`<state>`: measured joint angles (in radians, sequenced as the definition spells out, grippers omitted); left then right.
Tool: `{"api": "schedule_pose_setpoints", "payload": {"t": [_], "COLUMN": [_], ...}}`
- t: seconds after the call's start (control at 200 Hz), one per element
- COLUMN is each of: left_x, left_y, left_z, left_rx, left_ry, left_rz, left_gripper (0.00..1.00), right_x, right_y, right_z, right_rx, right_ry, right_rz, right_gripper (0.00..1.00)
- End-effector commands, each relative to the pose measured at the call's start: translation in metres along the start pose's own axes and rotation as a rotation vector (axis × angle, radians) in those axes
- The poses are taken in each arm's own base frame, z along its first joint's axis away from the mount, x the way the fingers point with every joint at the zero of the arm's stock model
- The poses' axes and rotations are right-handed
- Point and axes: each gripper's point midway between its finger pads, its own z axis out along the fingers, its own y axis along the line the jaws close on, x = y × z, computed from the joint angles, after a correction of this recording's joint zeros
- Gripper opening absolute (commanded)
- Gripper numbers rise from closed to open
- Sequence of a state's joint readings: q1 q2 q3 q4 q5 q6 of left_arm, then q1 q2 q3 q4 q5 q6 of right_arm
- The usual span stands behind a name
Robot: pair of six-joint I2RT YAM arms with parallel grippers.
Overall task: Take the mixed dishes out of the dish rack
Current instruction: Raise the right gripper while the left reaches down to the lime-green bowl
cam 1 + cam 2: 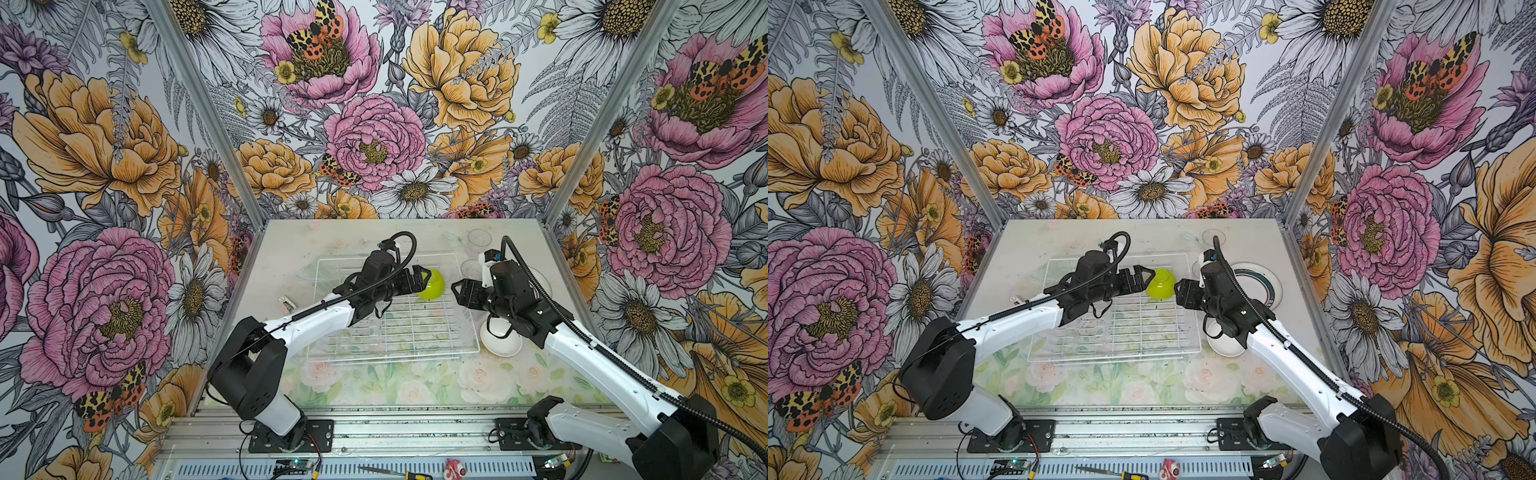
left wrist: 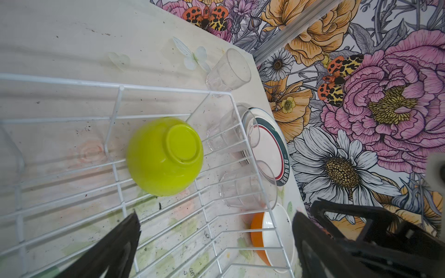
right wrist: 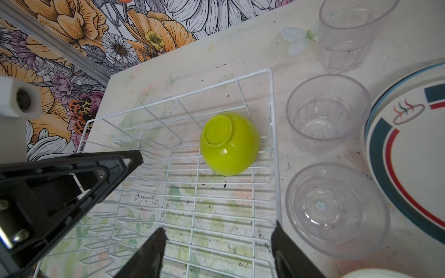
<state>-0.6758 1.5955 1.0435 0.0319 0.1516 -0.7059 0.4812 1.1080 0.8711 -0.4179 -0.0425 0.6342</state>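
Nearest the arm bases, on the table (image 1: 291, 249), the orange bowl (image 2: 258, 231) with its white inside is sitting upright just outside the right side of the dish rack (image 1: 395, 356), partly hidden under the right arm in both top views. The dish rack is lying flat across the middle of the table, and the two arms are reaching over its far half from either side. The left gripper (image 2: 216, 214) is hanging with its jaws spread wide and nothing between them. It is pointing at the lime-green bowl (image 2: 165, 156) from the bowl's left, and the left wrist view is showing a gap between fingertips and bowl. The right gripper (image 3: 219, 227) is hovering over the rack's right rim, its jaws standing moderately apart and gripping nothing, facing the same bowl from the right. The lime-green bowl is resting upside down, base up, inside the rack at its far right corner. Just outside the right rim, clear tumblers are standing upright in a row on the table: the nearest tumbler (image 3: 337, 209), the middle tumbler (image 3: 327, 113) and the farthest tumbler (image 3: 346, 36), close to the back wall. Right of the two nearer ones the plates (image 3: 409, 144) are lying stacked flat, teal and red bands showing.
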Motion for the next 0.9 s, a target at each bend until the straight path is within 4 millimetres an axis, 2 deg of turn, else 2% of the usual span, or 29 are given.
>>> {"api": "schedule_pose_setpoints", "payload": {"t": [0.0, 0.275, 0.295, 0.37, 0.691, 0.891], "left_x": [-0.008, -0.007, 0.002, 0.006, 0.016, 0.023], "left_y": [-0.011, -0.004, 0.007, 0.014, 0.044, 0.058], "left_z": [0.017, 0.054, 0.064, 0.072, 0.085, 0.093], "left_rx": [0.058, 0.087, 0.064, 0.049, -0.063, -0.114], "left_ry": [-0.001, 0.020, 0.042, 0.053, 0.038, 0.053], "left_rz": [-0.064, -0.174, -0.183, -0.197, -0.174, -0.165], "left_gripper": [0.99, 0.98, 0.99, 0.99, 0.99, 0.99], "right_x": [-0.002, 0.000, 0.000, 0.003, 0.018, 0.018], "right_y": [0.005, -0.009, -0.010, -0.013, -0.021, -0.023], "right_z": [0.003, -0.005, -0.006, -0.008, -0.002, -0.002], "right_rx": [-0.030, -0.014, -0.013, -0.011, -0.001, 0.004], "right_ry": [-0.019, -0.060, -0.063, -0.065, -0.031, -0.032], "right_rz": [-0.013, 0.037, 0.038, 0.040, 0.052, 0.048], "right_gripper": [0.70, 0.71, 0.71, 0.71, 0.71, 0.71]}}
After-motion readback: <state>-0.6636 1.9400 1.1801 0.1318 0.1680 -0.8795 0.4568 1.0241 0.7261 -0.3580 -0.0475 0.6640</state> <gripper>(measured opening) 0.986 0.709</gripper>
